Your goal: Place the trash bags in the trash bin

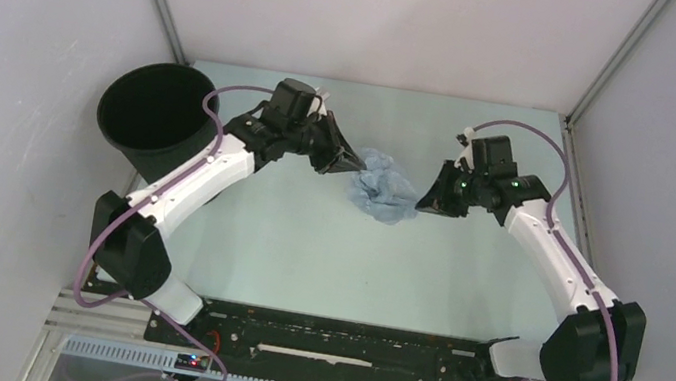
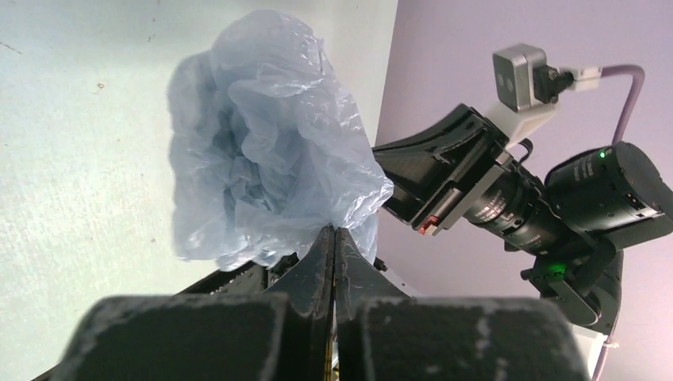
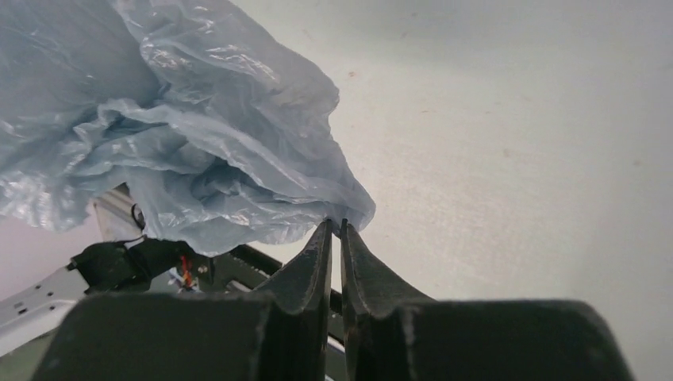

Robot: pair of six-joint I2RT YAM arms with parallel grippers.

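L gripper (image 2: 334, 232): jaws pressed together w/ only a thin fold of the bag (image 2: 270, 159) nipped at the very tips. R gripper (image 3: 338, 225): jaws near-closed, a hairline slit btwn them, a small corner of film caught at the tip. Both holds are on edge material, not the bulk, so the main risk as I judge it is film sliding out of one pinch once the arms move, esp. the R side where so little is caught. The bag is a crumpled wad btwn the two grippers, about mid-table (image 1: 305, 246). It's lifted clear of the surface. The bin (image 1: 154, 161) stands upright at the far-L side, just beside the L forearm, mouth open, well apart from the bag. 2nd risk: the carry goes L, so the L arm must fold back toward its own side, and forearm or cable could knock the bin, shoving or tipping it. 3rd: if the arms pull apart en route, the film goes taut and tears or pops out; if they crowd, the grippers could clash, being near each other. 4th: if the wad opens out, loose film may drape over the rim and hang outside rather than drop in. Light film may also cling to a finger on release.
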